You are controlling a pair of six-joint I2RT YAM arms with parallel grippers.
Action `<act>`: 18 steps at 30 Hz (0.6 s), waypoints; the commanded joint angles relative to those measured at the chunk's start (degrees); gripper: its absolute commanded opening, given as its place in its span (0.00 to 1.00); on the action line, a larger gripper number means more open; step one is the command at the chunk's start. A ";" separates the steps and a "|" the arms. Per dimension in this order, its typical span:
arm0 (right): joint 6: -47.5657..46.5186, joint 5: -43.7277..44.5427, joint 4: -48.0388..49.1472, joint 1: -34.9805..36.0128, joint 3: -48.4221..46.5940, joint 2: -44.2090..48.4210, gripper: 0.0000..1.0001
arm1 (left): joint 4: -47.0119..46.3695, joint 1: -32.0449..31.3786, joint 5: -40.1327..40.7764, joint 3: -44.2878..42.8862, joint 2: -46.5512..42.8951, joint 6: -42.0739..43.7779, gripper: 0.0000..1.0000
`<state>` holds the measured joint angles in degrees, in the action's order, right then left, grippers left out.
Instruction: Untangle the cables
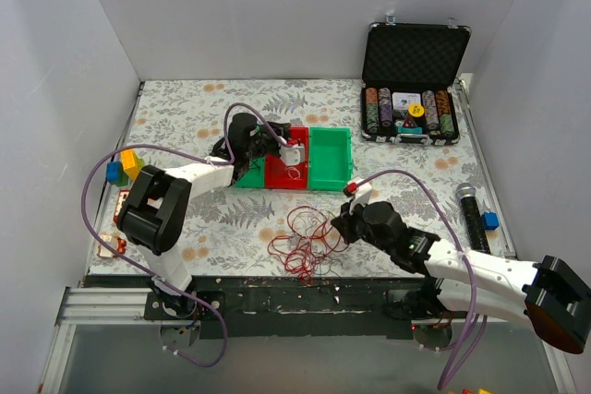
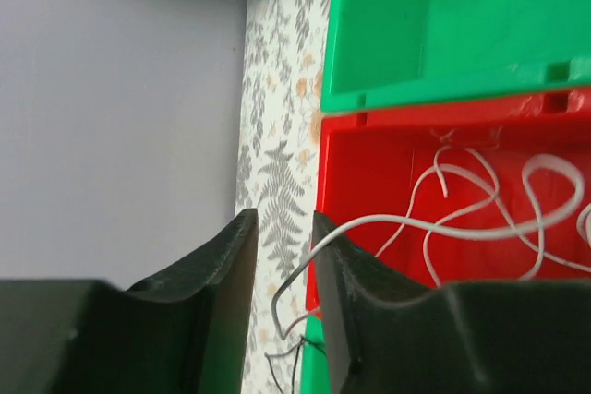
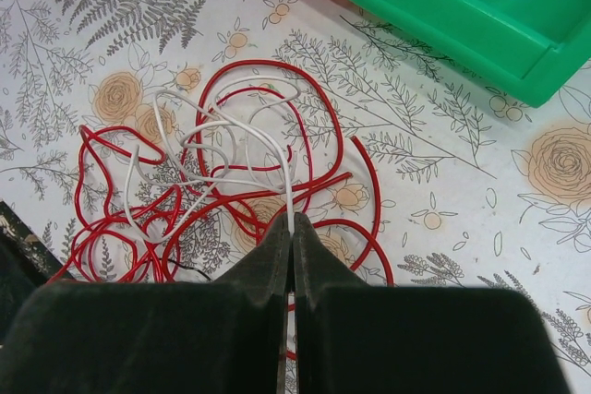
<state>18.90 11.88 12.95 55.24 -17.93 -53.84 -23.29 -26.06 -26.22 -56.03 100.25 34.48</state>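
Observation:
A tangle of thin red cables [image 1: 303, 242] lies near the table's front edge, with a whitish strand [image 3: 222, 149] looped through the red cables [image 3: 319, 103]. My right gripper [image 1: 334, 226] is at the tangle's right side; in the right wrist view the gripper [image 3: 291, 220] is shut on the whitish strand. Another whitish cable [image 2: 462, 228] lies coiled in the red bin [image 2: 369, 163]. Its end runs across one finger [image 2: 346, 283] of my left gripper [image 2: 283, 219], which is open. In the top view the left gripper [image 1: 274, 142] hovers at the red bin's [image 1: 277, 175] far left edge.
A green bin [image 1: 331, 156] adjoins the red one and also shows in the left wrist view [image 2: 443, 25]. An open poker-chip case [image 1: 413, 113] stands at the back right. A microphone [image 1: 471, 214] lies at the right. Coloured blocks [image 1: 125, 168] sit at the left.

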 commanded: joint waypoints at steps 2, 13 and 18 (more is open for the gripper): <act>-0.61 1.30 0.32 -0.22 -3.16 0.67 0.01 | 8.42 -1.44 -7.62 -3.38 -1.46 0.15 0.50; -1.93 -0.01 -0.38 -0.31 -6.32 -0.03 0.01 | 18.60 0.83 -9.28 -11.90 -2.69 -9.77 0.82; -2.63 -0.54 -0.64 -0.40 -7.29 -1.00 0.01 | 34.08 4.35 -15.00 -16.57 -5.22 -6.29 0.98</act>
<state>17.50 11.62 11.68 55.13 -22.17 -54.15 -2.37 -24.49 -35.55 -70.13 100.12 26.63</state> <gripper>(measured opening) 0.031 0.974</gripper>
